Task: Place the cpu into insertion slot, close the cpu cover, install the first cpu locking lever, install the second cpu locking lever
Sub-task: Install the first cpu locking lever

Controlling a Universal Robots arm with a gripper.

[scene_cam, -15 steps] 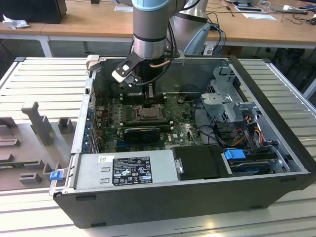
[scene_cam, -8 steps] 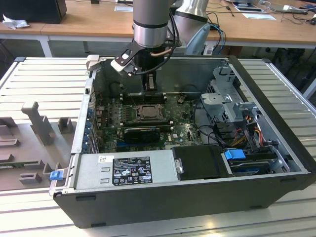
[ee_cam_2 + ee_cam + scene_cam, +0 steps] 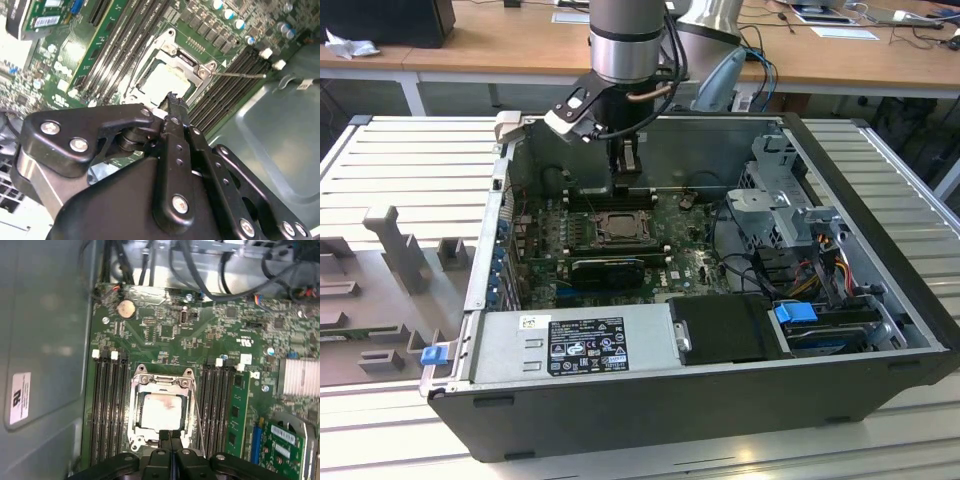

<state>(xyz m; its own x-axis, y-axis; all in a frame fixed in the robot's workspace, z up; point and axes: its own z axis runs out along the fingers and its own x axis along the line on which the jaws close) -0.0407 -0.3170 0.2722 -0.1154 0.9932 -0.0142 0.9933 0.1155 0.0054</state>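
— Jaws first: how do they stand?

— Closed. In the first wrist view the gripper has its two black fingers pressed flat together, with nothing between them.

— Where does it hang?

— Inside the open computer case, which sits on the ribbed metal counter. In the exterior view the gripper points straight down, close over the green motherboard, at the far edge of the insertion slot. I cannot tell whether the tip touches anything.

— And the cpu?

— The cpu lies flat in the insertion slot, pale metal top facing up. In the second wrist view the cpu shows just beyond the closed fingertips.

— Is the cover up or down?

— Down. The cpu cover lies over the chip, its silvery frame running all round and the chip showing through the window.

— Levers?

— One thin wire locking lever runs beside the cover, slanting out over the neighbouring memory slots. In the second wrist view the locking lever juts sideways from the cover's corner across the slots. Whether it is hooked, I cannot tell.
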